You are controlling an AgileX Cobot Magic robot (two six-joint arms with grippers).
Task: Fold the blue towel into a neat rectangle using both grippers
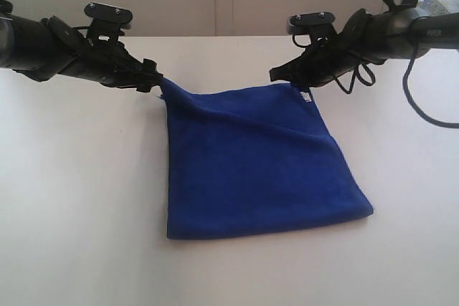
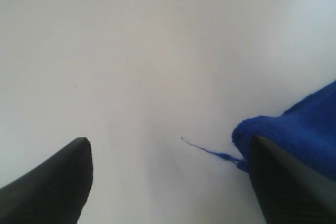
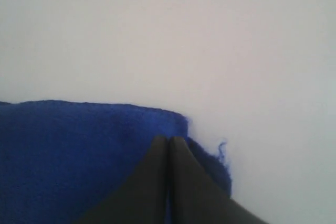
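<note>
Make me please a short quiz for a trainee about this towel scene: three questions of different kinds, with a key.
1. True or false: the jaws of the left gripper are closed.
2. Multiple choice: where is the blue towel? A) lying on the white table; B) inside a basket; C) rolled into a tube.
3. Fill in: the white tag sits at the towel corner nearest the ____ gripper.

Key
1. False: the jaws stand wide apart, with the towel beside one of them.
2. A.
3. Right: the right gripper, whose jaws are shut on the towel there.
</note>
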